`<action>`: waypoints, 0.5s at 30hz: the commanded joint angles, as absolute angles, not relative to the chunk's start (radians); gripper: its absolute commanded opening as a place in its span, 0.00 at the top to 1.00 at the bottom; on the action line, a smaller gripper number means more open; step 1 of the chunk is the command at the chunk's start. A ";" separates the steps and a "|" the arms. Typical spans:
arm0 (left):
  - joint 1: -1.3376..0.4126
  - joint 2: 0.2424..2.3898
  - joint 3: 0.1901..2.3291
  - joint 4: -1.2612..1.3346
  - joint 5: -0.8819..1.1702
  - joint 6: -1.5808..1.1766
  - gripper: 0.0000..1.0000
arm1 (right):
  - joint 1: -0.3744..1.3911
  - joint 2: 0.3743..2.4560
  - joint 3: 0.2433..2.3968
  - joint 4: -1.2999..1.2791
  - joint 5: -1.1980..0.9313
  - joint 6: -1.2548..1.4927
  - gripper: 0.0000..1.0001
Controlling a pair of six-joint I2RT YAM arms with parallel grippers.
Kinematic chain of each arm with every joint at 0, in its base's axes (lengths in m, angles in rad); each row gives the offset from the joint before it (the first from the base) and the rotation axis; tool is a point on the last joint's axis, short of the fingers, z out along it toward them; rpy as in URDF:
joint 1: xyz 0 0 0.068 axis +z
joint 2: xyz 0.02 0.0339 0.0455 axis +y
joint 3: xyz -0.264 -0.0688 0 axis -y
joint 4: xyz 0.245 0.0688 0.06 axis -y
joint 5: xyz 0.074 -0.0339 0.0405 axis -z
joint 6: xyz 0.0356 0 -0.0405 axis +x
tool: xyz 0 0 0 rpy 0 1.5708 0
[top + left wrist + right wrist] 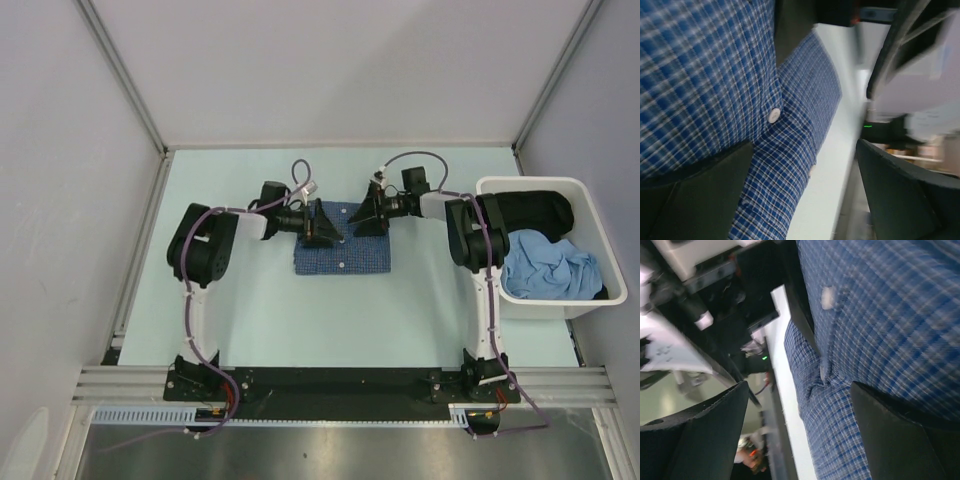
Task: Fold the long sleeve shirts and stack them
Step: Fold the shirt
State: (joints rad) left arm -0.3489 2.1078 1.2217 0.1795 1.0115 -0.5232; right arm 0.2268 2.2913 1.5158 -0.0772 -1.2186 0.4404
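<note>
A dark-blue checked long sleeve shirt [343, 252] lies folded into a small rectangle at the middle of the table. My left gripper [322, 228] and my right gripper [368, 215] hang close together over its middle, tips facing each other. In the left wrist view the left gripper [805, 195] is open, with the checked cloth [705, 75] and a white button [774, 115] under one finger [700, 195]. In the right wrist view the right gripper [800, 430] is open too, one finger [905, 435] over the cloth [880, 315]. Neither pinches the shirt.
A white bin [530, 184] stands at the right edge of the table, holding a light-blue garment [545, 265] and a black one [530, 212]. Grey walls with metal posts close in the pale green table [250, 300] on three sides.
</note>
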 commanded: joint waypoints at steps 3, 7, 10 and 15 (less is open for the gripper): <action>-0.221 2.149 1.121 0.104 0.971 -0.583 0.02 | 0.144 2.410 1.621 -0.353 -1.146 0.195 0.10; -0.183 2.034 1.074 -0.067 1.025 -0.370 0.04 | 0.121 2.366 1.774 -0.607 -1.121 0.059 0.14; -0.190 1.938 1.124 -0.114 1.077 -0.296 0.04 | 0.120 2.336 1.877 -0.632 -1.077 0.040 0.18; -0.251 2.025 1.363 -0.055 1.080 -0.371 0.05 | 0.139 2.381 1.953 -0.529 -1.043 0.124 0.31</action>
State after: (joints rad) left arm -0.1974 1.9999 1.1812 -0.0711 1.0760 -0.3954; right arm 0.1146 2.3669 1.8812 -0.5472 -1.1038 0.1211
